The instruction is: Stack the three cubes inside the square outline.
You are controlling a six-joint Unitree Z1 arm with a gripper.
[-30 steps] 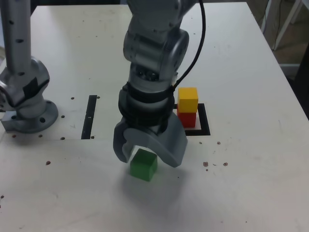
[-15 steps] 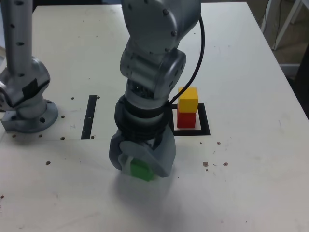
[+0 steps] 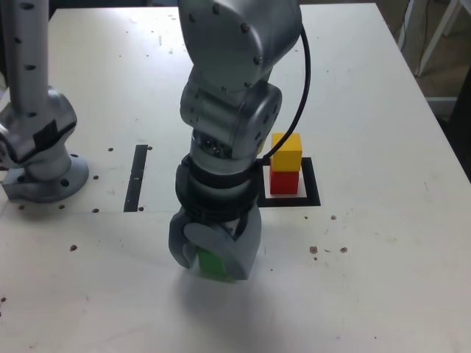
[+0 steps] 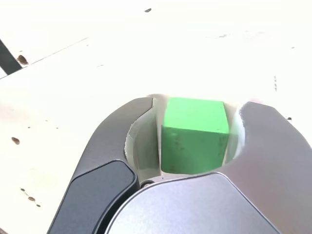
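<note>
The green cube (image 3: 214,264) rests on the white table toward the front, and my gripper (image 3: 213,259) points down over it. In the wrist view the green cube (image 4: 195,131) sits between the two grey jaws of the gripper (image 4: 196,105), which press against its two sides. The red cube (image 3: 285,182) stands inside the square outline (image 3: 312,193), with the yellow cube (image 3: 287,150) stacked on top of it. That stack is behind the gripper and toward the exterior view's right, apart from it.
A thin black strip (image 3: 136,178) lies on the table at the exterior view's left of the gripper. A grey metal post on a round base (image 3: 42,151) stands at the far left. My arm's cable (image 3: 303,66) hangs above the stack.
The gripper has come down over the green cube and its jaws have closed in from wide open onto the cube's sides. The red and yellow stack has not moved.
</note>
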